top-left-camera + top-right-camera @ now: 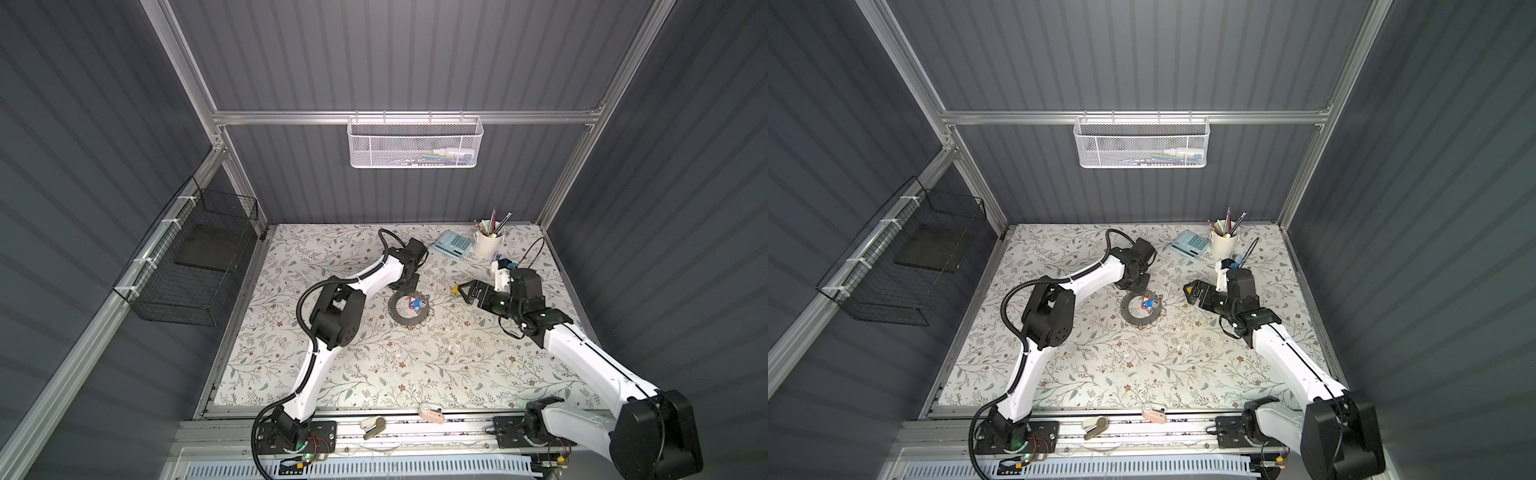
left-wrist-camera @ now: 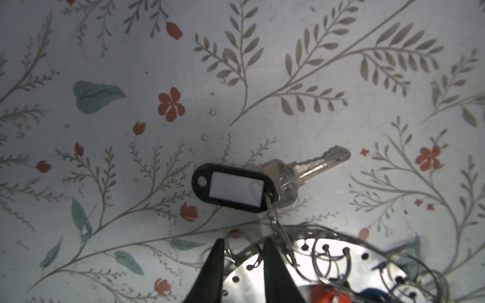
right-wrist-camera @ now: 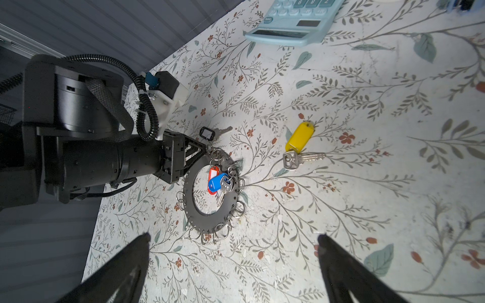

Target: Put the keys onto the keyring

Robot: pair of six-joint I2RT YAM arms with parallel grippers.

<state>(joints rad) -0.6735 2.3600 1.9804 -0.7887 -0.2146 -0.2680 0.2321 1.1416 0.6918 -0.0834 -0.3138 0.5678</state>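
The keyring (image 1: 399,316) (image 1: 1131,314) (image 3: 210,208) lies flat mid-table, a grey disc edged with wire loops. A blue-tagged key (image 3: 218,181) and a red-tagged key (image 3: 213,170) hang into its centre. A black-tagged key (image 2: 231,187) (image 3: 207,132) lies just outside the far rim, linked by its small ring to a loop. My left gripper (image 1: 405,289) (image 1: 1139,286) (image 2: 244,240) (image 3: 203,150) is partly open, closing at the keyring's far rim and a wire loop. A yellow-tagged key (image 3: 299,137) lies loose to the right. My right gripper (image 1: 460,294) (image 1: 1192,293) (image 3: 234,236) hangs wide open above it, holding nothing.
A pale blue calculator (image 1: 453,244) and a white pencil cup (image 1: 488,243) stand at the back right. A stapler (image 1: 374,427) and a pink object (image 1: 430,413) lie on the front rail. A white mesh basket (image 1: 415,143) hangs on the back wall, a black wire basket (image 1: 187,266) on the left.
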